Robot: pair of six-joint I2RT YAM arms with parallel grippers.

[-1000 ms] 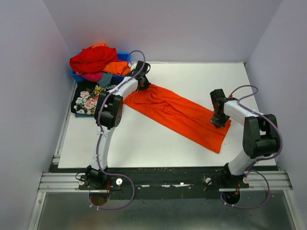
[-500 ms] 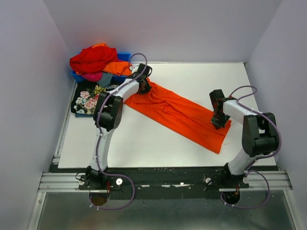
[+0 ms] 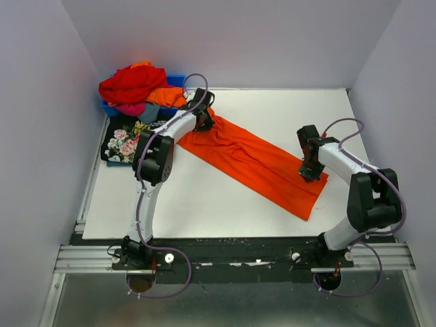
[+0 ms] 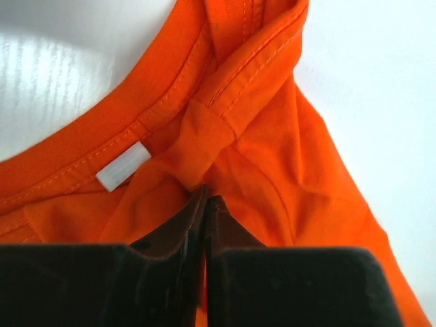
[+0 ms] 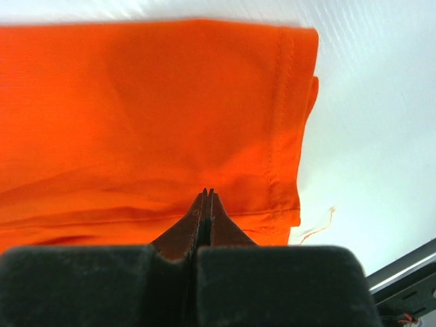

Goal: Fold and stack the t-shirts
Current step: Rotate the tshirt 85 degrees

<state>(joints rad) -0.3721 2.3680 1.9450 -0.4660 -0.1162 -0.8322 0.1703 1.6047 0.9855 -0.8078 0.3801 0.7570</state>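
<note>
On the worktop (image 3: 225, 204), the orange t-shirt (image 3: 252, 163) lay drawn out in a long narrow band. Its long axis ran on a diagonal from far left to near right, with the collar (image 4: 102, 146) pointing far left and the hem (image 5: 283, 122) near right. Your left end effector (image 3: 203, 121) sat at the collar end. Its jaws were nearly together and pinched a raised fold of cloth just beside the neckband and its white label (image 4: 122, 165). Your right end effector (image 3: 310, 167) sat at the opposite end, closed but empty above the cloth just inside the hem, close to the shirt's near-right corner. So each arm was at the end nearer to it, and the whole length of the shirt lay between the two, reaching toward the right arm from the left grip and toward the left arm from the hem. Any fold you made next would, by my judgement, have turned on that diagonal: bringing one end over the other meant travelling along it, not square to the worktop edge. Well to the far left, the black rose-print tee (image 3: 122, 144) lay flat beside the blue bin (image 3: 176, 80), which was heaped with other shirts (image 3: 139, 85).
</note>
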